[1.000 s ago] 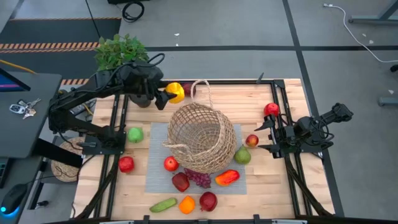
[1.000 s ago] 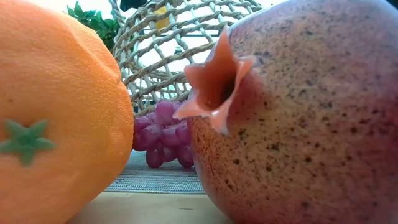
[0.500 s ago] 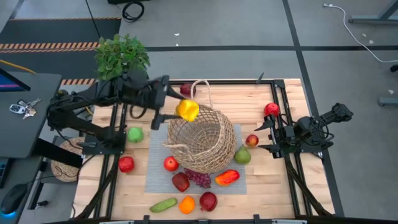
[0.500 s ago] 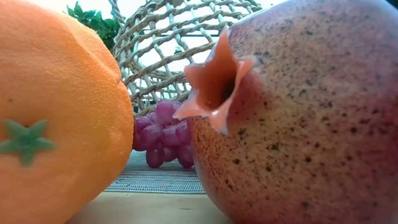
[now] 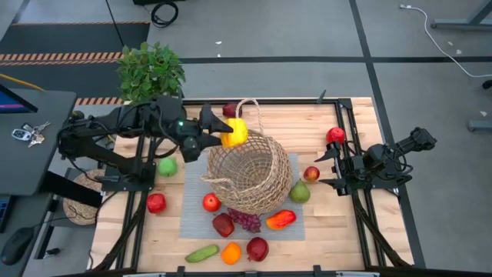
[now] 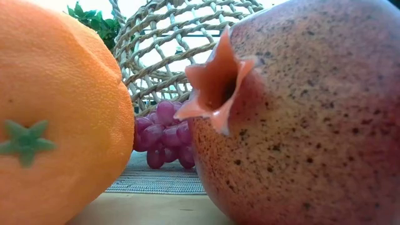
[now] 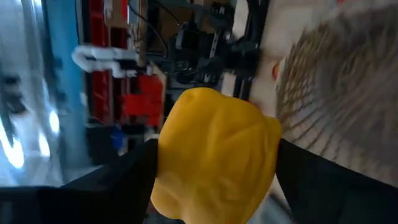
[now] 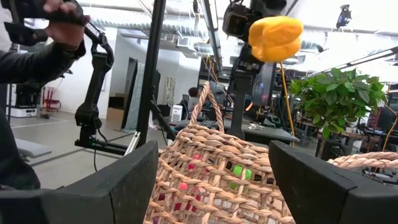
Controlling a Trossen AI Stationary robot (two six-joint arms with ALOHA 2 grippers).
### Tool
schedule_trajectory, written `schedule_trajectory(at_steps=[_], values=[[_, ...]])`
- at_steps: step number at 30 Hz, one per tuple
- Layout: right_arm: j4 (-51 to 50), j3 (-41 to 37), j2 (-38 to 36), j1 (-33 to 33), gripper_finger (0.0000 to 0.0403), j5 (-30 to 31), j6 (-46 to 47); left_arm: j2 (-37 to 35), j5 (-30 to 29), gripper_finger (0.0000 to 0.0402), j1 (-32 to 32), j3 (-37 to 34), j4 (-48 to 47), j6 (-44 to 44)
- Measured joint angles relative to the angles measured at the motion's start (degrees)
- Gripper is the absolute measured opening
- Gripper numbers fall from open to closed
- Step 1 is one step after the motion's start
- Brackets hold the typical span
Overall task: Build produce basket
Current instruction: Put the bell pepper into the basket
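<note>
- The left end effector [image 5: 217, 132] is hanging in the air just beside the far-left rim of the wicker basket [image 5: 247, 171], its fingers clamped on a yellow bell pepper [image 5: 234, 133].
- The basket is sitting on a grey mat [image 5: 192, 201] in the middle of the wooden desk [image 5: 338, 235].
- Other produce is lying around the basket: a red apple [image 5: 211, 202], purple grapes [image 5: 246, 221], a red-orange pepper [image 5: 281, 219] and a green pear [image 5: 300, 192] close by it; a cucumber [image 5: 201, 252] and an orange [image 5: 231, 253] nearer the desk's front edge.
- The right end effector [image 5: 329, 168] is waiting right of the basket with its fingers apart, holding nothing.
</note>
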Motion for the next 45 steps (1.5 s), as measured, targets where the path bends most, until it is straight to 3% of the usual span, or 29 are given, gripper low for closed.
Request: schedule_trajectory(at_steps=[5,17,20,25,28,40,45], values=[[0.0,0.0,0.0,0.0,0.0310,0.0,0.0,0.0,-0.1,0.0326,0.0,0.0,0.4,10.3],[0.0,0.0,0.0,0.0,0.0310,0.0,0.0,0.0,0.0,0.0329,0.0,0.0,0.4,9.3],[0.0,0.0,0.0,0.0,0.0310,0.0,0.0,0.0,0.2,0.0329,0.0,0.0,0.4,1.4],[0.0,0.0,0.0,0.0,0.0310,0.0,0.0,0.6,2.0,0.0330,0.6,0.0,0.6,-25.0],[0.0,0.0,0.0,0.0,0.0310,0.0,0.0,1.3,1.8,0.0330,1.7,-0.2,0.0,-35.9],[0.2,0.0,0.1,0.0,0.0310,0.0,0.0,6.8,1.5,0.0330,3.2,-0.1,-8.8,-61.7],[0.4,0.0,0.1,0.0,0.0310,0.0,0.0,10.9,1.5,0.0330,3.1,-0.1,-13.8,-67.9]])
